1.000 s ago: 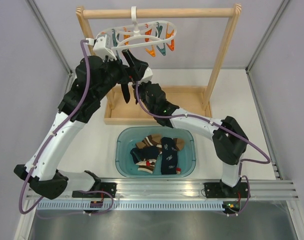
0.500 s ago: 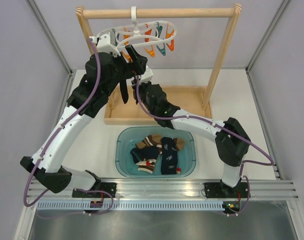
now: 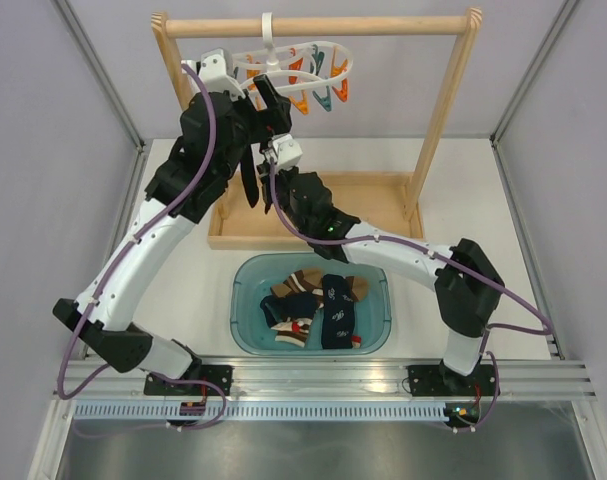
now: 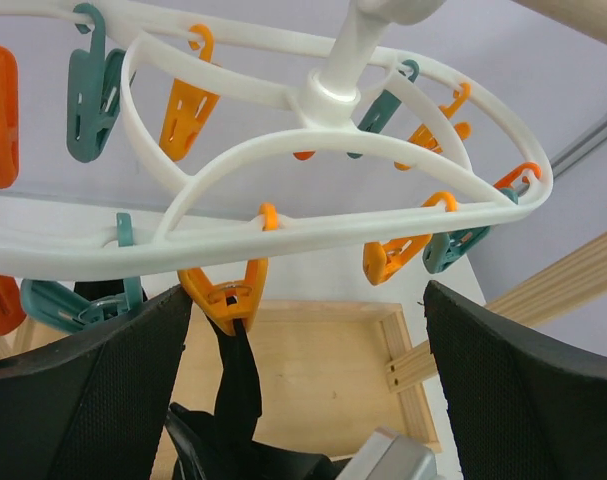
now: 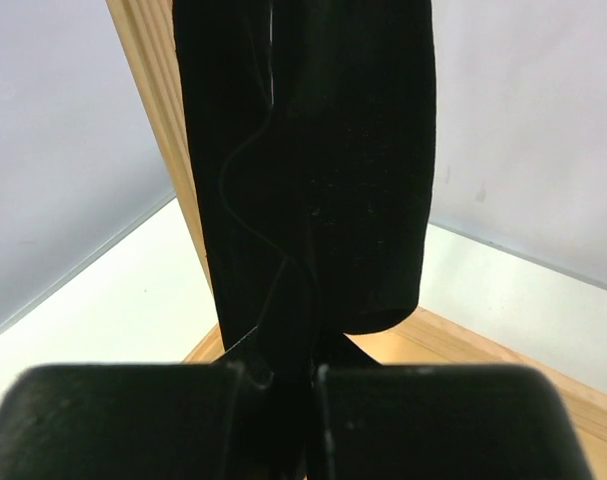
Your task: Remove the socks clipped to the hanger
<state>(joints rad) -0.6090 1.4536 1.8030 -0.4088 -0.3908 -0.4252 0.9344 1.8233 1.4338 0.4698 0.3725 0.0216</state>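
The white hanger [image 3: 295,62] hangs by its hook from the wooden rail, with orange and teal pegs dangling from its ring [image 4: 313,150]. One orange peg [image 4: 226,297] grips a dark sock [image 4: 239,375], which hangs down over the tray as a black strip [image 3: 248,185]. My right gripper [image 5: 283,378] is shut on this sock [image 5: 313,150] a little below the peg, reaching up under the ring [image 3: 267,115]. My left gripper [image 4: 303,385] is open just below the ring's left part [image 3: 241,95]. The clipped peg sits just inside its left finger [image 4: 83,400].
A teal basin [image 3: 243,272] in front of the arms holds several loose socks [image 3: 313,305], striped and dark. A shallow wooden tray [image 3: 373,205] lies under the hanger. The wooden rail frame [image 3: 438,110] spans the back, and one post [image 5: 158,100] stands close beside the held sock.
My left arm has moved level toward the back, keeping its open gripper under the hanger ring. The right gripper has stayed shut on the dark sock, shifting slightly upward.
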